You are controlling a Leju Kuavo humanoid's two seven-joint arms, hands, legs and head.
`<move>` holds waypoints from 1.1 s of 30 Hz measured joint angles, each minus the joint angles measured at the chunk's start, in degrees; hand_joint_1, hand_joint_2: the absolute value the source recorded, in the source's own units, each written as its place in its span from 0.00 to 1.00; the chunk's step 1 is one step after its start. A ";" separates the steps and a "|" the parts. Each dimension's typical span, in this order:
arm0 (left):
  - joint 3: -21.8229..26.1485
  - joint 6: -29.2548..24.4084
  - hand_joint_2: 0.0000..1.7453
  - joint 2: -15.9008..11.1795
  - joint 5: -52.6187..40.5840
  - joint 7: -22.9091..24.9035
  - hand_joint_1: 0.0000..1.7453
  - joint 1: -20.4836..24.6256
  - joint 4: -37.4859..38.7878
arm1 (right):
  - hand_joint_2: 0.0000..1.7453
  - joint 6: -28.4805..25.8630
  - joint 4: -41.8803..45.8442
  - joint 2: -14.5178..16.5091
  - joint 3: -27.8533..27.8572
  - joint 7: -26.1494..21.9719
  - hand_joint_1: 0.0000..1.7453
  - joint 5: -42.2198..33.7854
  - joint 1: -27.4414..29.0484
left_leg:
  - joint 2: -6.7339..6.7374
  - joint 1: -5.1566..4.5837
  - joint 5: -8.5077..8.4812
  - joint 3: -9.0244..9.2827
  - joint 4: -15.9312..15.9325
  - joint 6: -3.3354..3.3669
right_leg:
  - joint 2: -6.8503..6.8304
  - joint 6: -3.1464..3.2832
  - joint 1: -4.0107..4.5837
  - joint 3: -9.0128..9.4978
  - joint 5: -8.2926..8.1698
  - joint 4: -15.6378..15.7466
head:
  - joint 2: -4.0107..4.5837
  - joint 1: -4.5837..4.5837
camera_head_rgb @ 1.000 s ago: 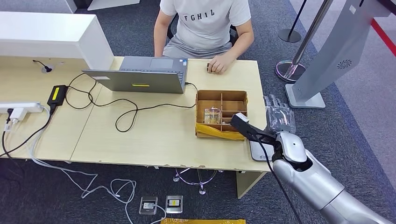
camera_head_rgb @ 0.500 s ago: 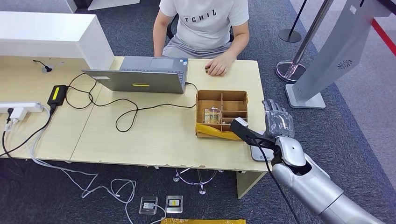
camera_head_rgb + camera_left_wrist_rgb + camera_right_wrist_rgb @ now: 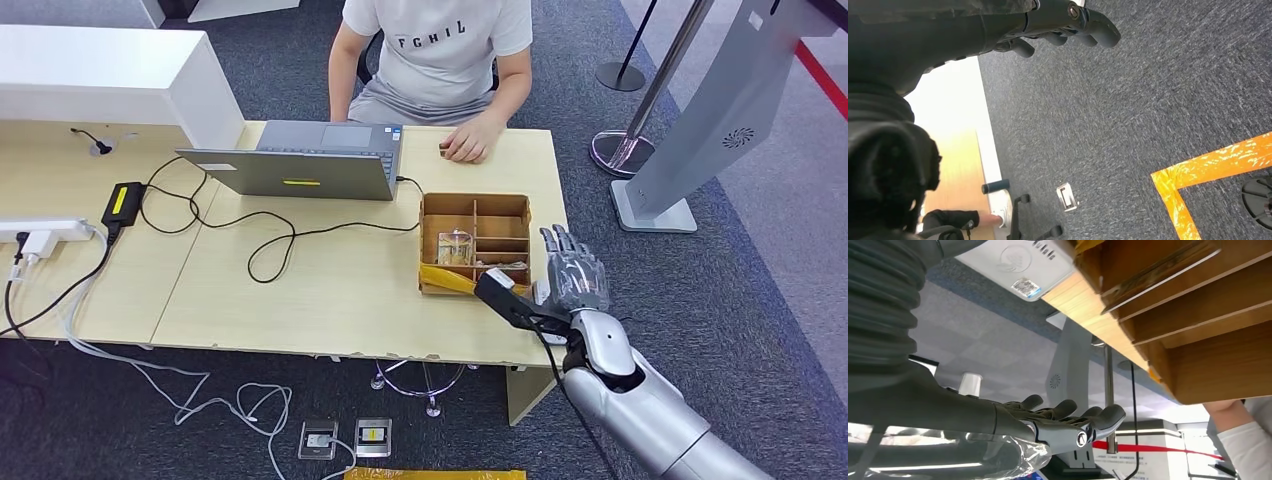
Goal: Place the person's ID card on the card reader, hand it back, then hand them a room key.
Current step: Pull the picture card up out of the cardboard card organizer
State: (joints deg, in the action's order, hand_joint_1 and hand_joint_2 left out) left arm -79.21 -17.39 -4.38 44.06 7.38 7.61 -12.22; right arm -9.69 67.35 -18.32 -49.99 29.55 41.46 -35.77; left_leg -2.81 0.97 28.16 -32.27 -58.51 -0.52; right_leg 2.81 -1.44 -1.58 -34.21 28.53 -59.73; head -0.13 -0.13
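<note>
Right hand (image 3: 573,272) | grey fingers (image 3: 560,243) spread, empty | 3 o'clock of brown compartmented wooden box (image 3: 474,240) | pale woodgrain surface (image 3: 330,290)

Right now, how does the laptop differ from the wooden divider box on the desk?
The laptop is grey, low and opened up; the wooden divider box is brown, open-topped and split into compartments. The laptop has a black cable running to it; the box has none. Both rest on the desk.

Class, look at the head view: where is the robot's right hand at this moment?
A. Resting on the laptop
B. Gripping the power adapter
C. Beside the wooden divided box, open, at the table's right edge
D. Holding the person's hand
C: the right robot hand has its fingers spread and holds nothing, just right of the wooden divided box.
</note>
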 joint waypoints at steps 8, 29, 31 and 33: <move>0.00 0.45 0.00 -0.06 0.88 1.07 0.00 -0.01 0.00 | 1.00 -3.57 -3.36 4.01 0.27 -2.61 0.00 1.19 0.14 | 0.00 0.00 0.00 -0.01 0.00 0.00 | 0.00 0.00 0.00 0.00 0.00 0.00 | 0.00 -0.02; 0.04 -0.02 0.00 0.01 2.23 2.18 0.00 -0.03 0.00 | 1.00 -3.76 -11.51 11.57 2.63 -4.48 0.00 7.78 -0.34 | 0.00 0.00 0.00 -0.01 0.00 0.00 | 0.00 0.00 0.00 0.00 0.00 0.00 | 0.00 -0.02; 0.05 0.02 0.00 0.01 2.28 2.30 0.00 -0.03 0.00 | 1.00 -3.67 -12.50 12.30 2.64 -4.51 0.00 8.54 -0.57 | 0.00 0.00 0.00 0.00 0.00 0.00 | 0.00 0.00 0.00 0.00 0.00 0.00 | 0.00 -0.01; 0.06 0.03 0.00 0.01 2.33 2.28 0.00 -0.04 0.00 | 1.00 -3.46 -13.20 12.88 2.65 -4.48 0.00 9.10 -0.84 | 0.00 0.00 0.00 0.00 0.00 0.00 | 0.00 0.00 0.00 0.00 0.00 0.00 | 0.00 -0.02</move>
State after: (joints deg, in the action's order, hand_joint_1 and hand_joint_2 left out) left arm -79.15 -17.35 -4.37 46.40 9.67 7.58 -12.22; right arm -13.15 54.14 -5.45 -47.34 25.07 50.57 -36.61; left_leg -2.81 0.97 28.15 -32.27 -58.51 -0.52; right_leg 2.81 -1.44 -1.57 -34.22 28.53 -59.73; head -0.13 -0.15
